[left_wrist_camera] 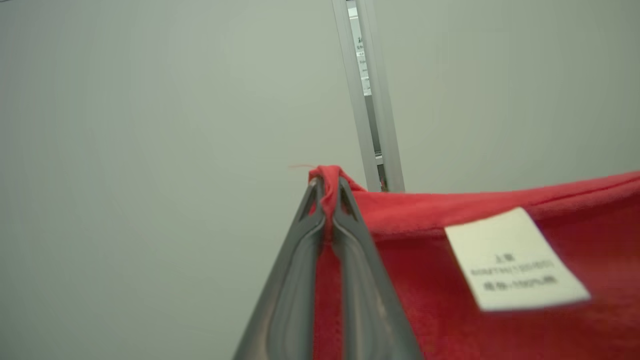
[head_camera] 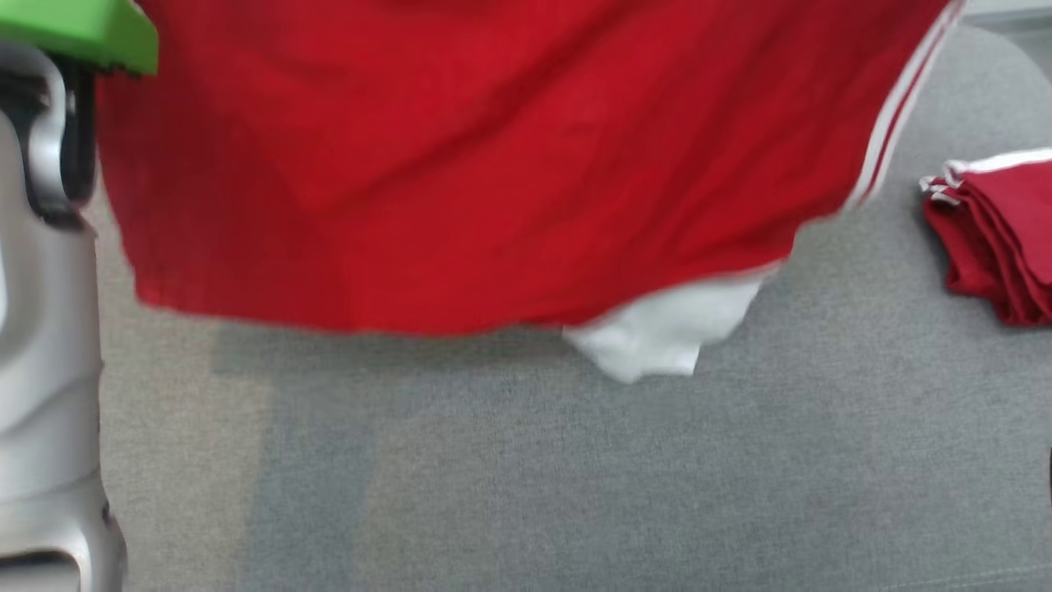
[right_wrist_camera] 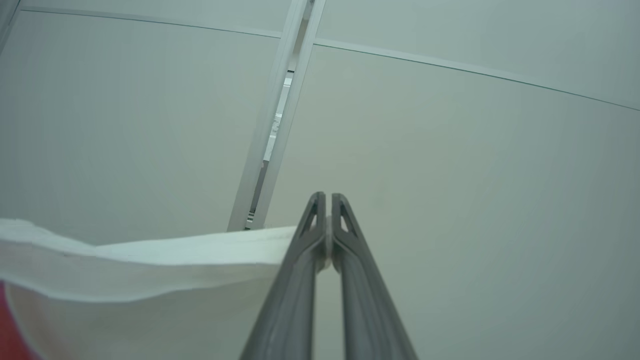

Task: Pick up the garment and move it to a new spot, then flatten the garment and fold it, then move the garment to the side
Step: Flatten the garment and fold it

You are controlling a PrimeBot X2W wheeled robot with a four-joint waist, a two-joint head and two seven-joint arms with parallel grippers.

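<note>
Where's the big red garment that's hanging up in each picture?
Head view: the garment spreads across the top, hanging above the grey surface.
Left wrist view: lower right, its red edge pinched in the left end effector at centre.
Right wrist view: lower left, mostly its white part, pinched in the right end effector.
Shared landmark: the metal post between wall panels, in both wrist views.

The garment (head_camera: 460,164) is bright red, with thin white stripes (head_camera: 896,107) down one edge and a white panel (head_camera: 666,337) at its lower edge. Its label (left_wrist_camera: 515,260) is white with grey print. The table (head_camera: 575,477) is mottled grey. A folded pile (head_camera: 998,247) is darker red, trimmed white. The arm (head_camera: 41,329) is silver, capped green. The fingers (left_wrist_camera: 370,300) are dark grey.
</note>
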